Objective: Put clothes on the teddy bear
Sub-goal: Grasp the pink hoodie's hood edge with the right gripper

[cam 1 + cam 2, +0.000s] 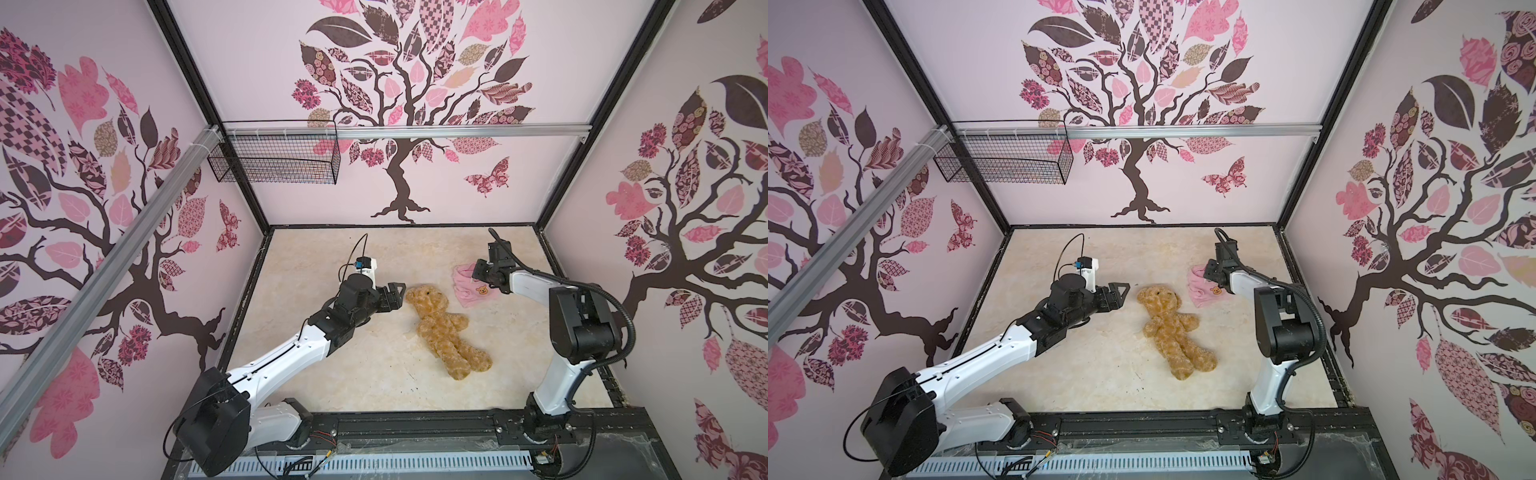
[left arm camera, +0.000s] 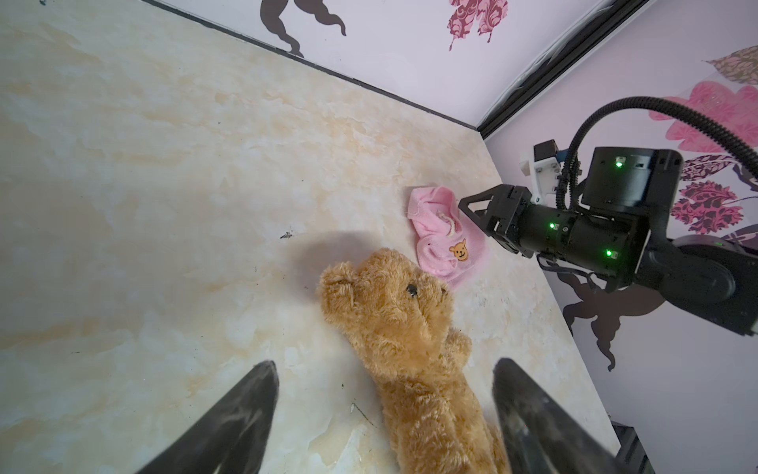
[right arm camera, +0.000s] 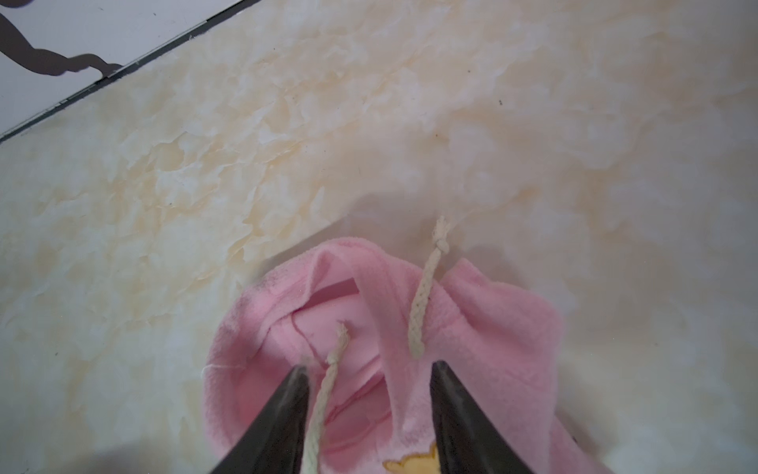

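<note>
**Teddy bear** [image 1: 440, 328]: one. It lies face up and unclothed on the counter [image 1: 332, 374], near the middle, with its head toward the back left and its legs toward the front right.

**Pink shirt** [image 1: 473, 291]: one. It lies crumpled just beside the bear's head, on the right arm's side. One orange bear-face emblem [image 2: 458, 250] and two cream drawstrings [image 3: 426, 299] show.

**Left hand** [image 1: 398, 293]: one. It is released and empty, with its jaws wide, just beside the bear's head.

**Right hand** [image 3: 369, 367]: one. Its jaws stand parted over the shirt's neck opening, with a fold of cloth between them and nothing clenched. Whether the tips touch the cloth cannot be told.

**Wire basket** [image 1: 274, 158]: one, hung high at the back left. Its contents are unclear.

**Step in hand:** taking up the shirt. Dressing appears not yet begun.

**Next move calls for:**
- The right hand should close on a fabric edge at an opening, not on a cord.
- The left hand should probably steady or raise the bear's head to receive the shirt.
</note>
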Tool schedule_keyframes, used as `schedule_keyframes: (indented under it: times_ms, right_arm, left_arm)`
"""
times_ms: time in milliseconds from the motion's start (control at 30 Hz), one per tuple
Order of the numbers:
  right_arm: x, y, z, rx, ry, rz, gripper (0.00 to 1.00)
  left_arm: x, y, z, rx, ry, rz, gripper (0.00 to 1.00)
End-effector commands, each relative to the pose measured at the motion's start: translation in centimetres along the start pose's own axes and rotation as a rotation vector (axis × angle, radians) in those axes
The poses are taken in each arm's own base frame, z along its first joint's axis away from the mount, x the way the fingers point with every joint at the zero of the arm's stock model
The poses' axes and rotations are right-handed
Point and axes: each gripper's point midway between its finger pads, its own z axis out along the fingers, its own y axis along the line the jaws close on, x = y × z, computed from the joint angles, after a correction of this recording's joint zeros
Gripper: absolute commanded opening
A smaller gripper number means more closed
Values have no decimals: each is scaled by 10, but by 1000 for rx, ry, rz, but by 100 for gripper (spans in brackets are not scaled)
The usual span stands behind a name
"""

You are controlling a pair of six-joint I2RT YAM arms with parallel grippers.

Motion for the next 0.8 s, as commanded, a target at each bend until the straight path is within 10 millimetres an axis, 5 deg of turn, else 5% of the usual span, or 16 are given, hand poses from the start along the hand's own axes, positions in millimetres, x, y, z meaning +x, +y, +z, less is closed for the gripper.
schedule_keyframes:
  times_ms: [0, 433, 567, 767]
  right_arm:
    - [15, -10, 21, 47, 99, -8, 50]
    - [21, -28, 40, 44, 215, 74, 5]
    - [1, -19, 7, -55, 130, 113, 0]
    - [-24, 21, -76, -331, 27, 195, 0]
  left_arm:
    - [0, 0, 1, 1, 3, 5, 85]
    - [-2, 2, -10, 5, -5, 7, 85]
    - [-5, 7, -14, -9, -8, 7, 85]
    - [-22, -5, -32, 35, -39, 66, 83]
